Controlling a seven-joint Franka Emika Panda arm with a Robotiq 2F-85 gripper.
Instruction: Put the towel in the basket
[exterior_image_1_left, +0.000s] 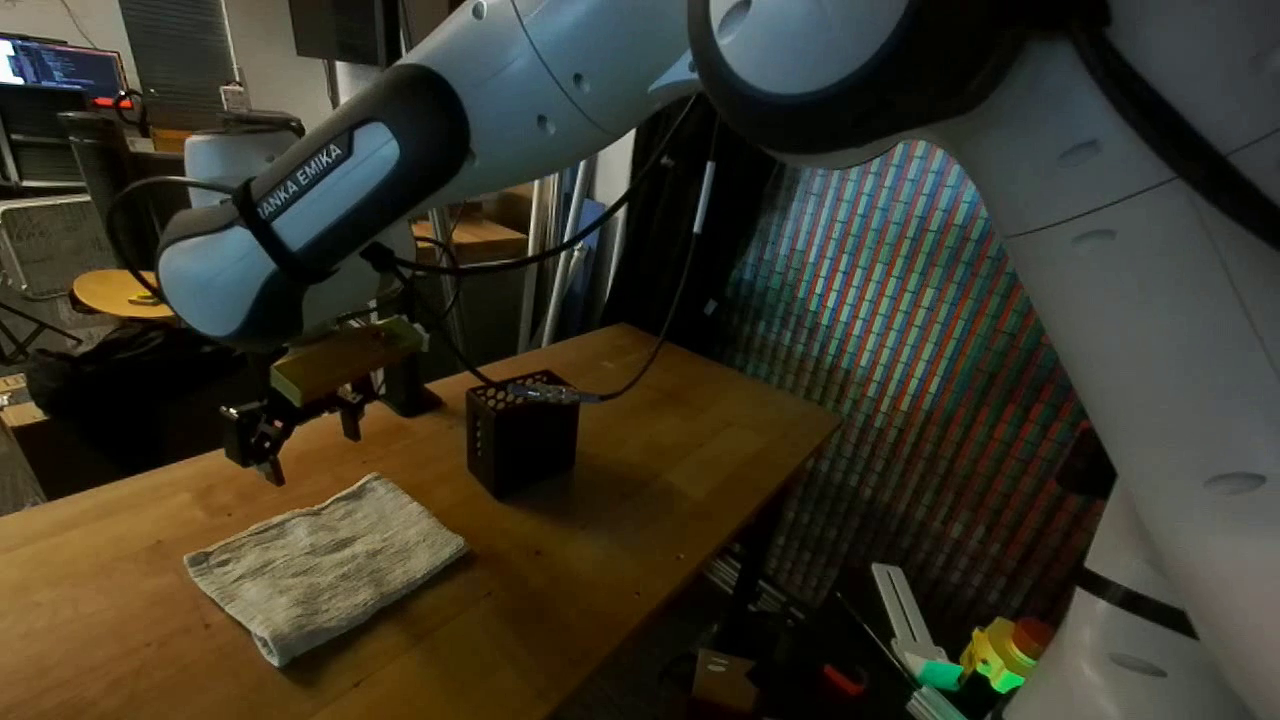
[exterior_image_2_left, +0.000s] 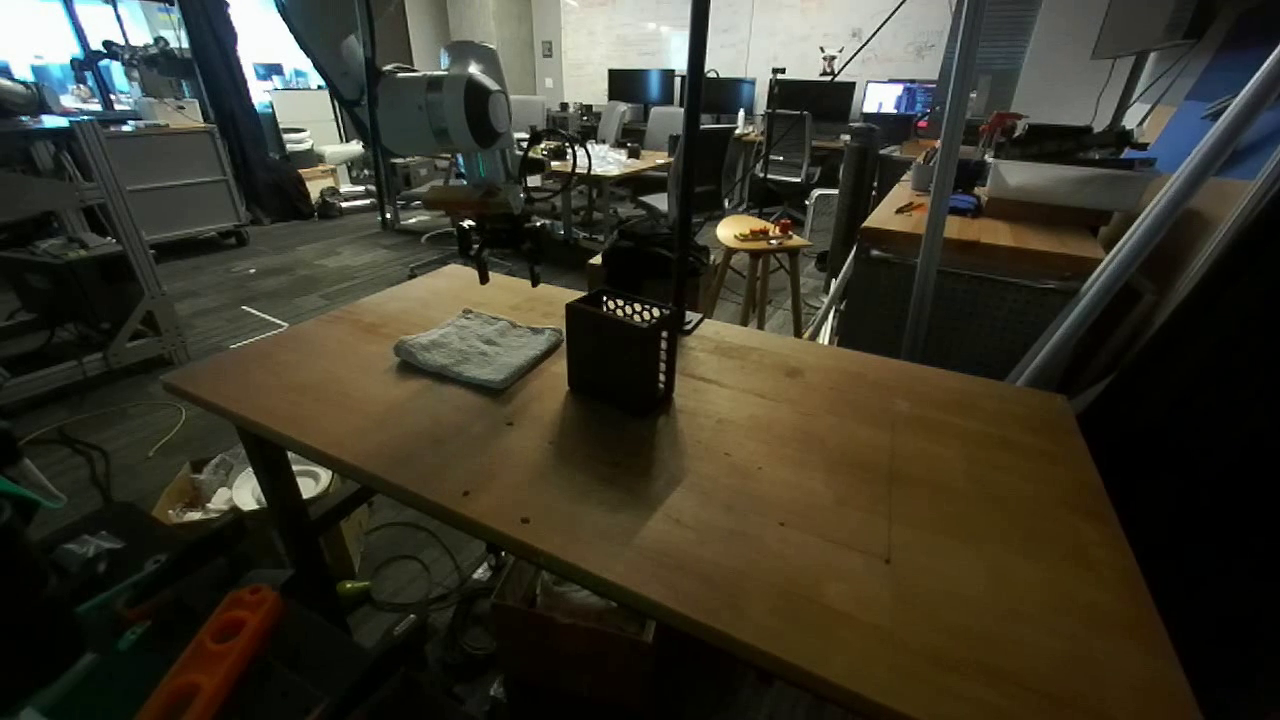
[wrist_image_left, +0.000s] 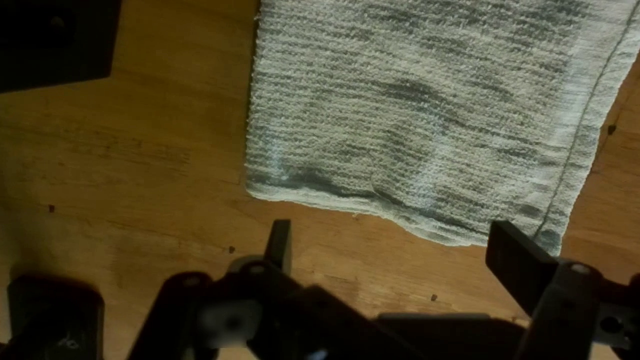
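Note:
A light grey towel (exterior_image_1_left: 325, 565) lies folded flat on the wooden table. It also shows in an exterior view (exterior_image_2_left: 480, 348) and in the wrist view (wrist_image_left: 425, 115). A black basket (exterior_image_1_left: 525, 445) with holes in its sides stands upright beside the towel. It also shows in an exterior view (exterior_image_2_left: 615, 350), and its corner shows in the wrist view (wrist_image_left: 50, 45). My gripper (exterior_image_1_left: 312, 452) is open and empty above the table, near one edge of the towel. It also shows in an exterior view (exterior_image_2_left: 509, 277). In the wrist view the spread fingers (wrist_image_left: 390, 230) overlook the towel's near edge.
A black pole (exterior_image_2_left: 690, 170) rises at the table edge behind the basket; its base (exterior_image_1_left: 408, 392) shows in an exterior view. The wooden table (exterior_image_2_left: 850, 480) extends well past the basket. An arm cable (exterior_image_1_left: 665, 330) hangs across the view of the basket's top.

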